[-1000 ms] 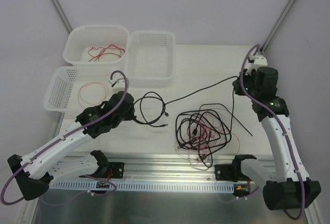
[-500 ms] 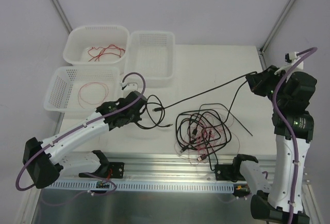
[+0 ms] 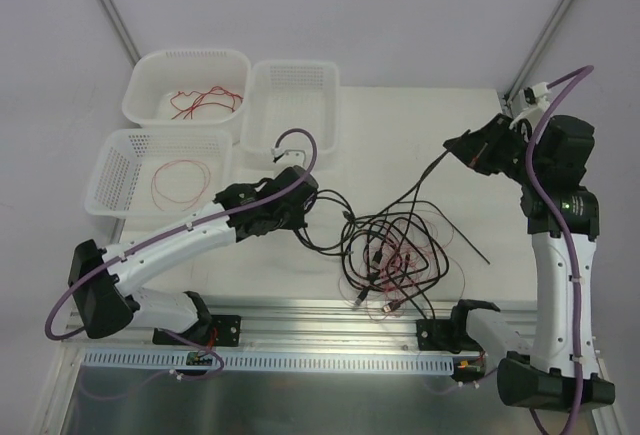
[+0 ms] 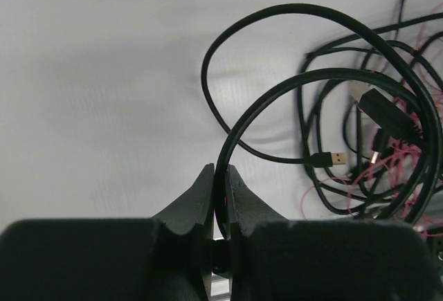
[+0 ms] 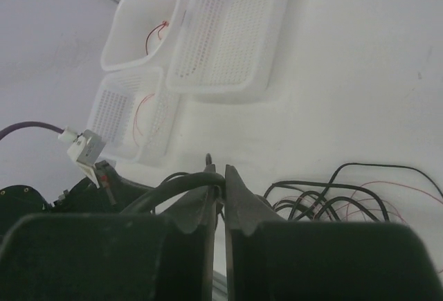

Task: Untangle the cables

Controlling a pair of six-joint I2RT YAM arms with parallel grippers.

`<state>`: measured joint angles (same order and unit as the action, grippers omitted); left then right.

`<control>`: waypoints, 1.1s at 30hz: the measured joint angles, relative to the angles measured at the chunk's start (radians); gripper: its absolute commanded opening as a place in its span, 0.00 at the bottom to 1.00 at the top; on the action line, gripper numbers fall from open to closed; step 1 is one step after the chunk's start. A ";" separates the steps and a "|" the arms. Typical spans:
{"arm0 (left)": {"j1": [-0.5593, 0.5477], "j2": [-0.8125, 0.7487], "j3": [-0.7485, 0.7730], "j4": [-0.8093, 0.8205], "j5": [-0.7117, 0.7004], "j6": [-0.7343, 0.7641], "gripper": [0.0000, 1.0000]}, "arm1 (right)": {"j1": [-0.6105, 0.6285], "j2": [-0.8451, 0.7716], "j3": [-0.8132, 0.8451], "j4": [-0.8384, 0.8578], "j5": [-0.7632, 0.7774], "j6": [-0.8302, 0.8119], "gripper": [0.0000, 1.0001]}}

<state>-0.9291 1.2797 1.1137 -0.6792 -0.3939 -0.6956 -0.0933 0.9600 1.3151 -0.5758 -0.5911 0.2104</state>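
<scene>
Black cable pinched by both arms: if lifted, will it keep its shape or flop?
Probably floppy: the black cable curves in loose loops out of the left fingers. Likely light, since a thin pinch holds it. Lifting might catch the tangle, as its loops hang over red wires.

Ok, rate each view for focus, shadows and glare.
Top external: even light, sharp, no glare. Left wrist: left gripper dark and blurred up close, cables beyond sharper, casting soft shadows. Right wrist: right gripper dark and soft, baskets slightly hazy.
</scene>
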 measured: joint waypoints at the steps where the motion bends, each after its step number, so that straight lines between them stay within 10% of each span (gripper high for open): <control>1: -0.020 0.013 0.020 0.009 0.002 0.001 0.00 | 0.021 0.006 0.002 -0.003 -0.005 0.000 0.01; 20: 0.075 0.255 -0.189 0.105 0.011 -0.055 0.00 | -0.053 -0.027 0.372 -0.136 -0.061 -0.039 0.01; 33: 0.137 -0.172 -0.195 0.080 -0.008 -0.005 0.00 | -0.059 -0.018 -0.106 -0.143 0.106 -0.062 0.14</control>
<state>-0.7921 1.1072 0.9188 -0.5987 -0.4019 -0.7006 -0.1520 0.9417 1.2087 -0.7189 -0.4847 0.1486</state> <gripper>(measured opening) 0.055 0.106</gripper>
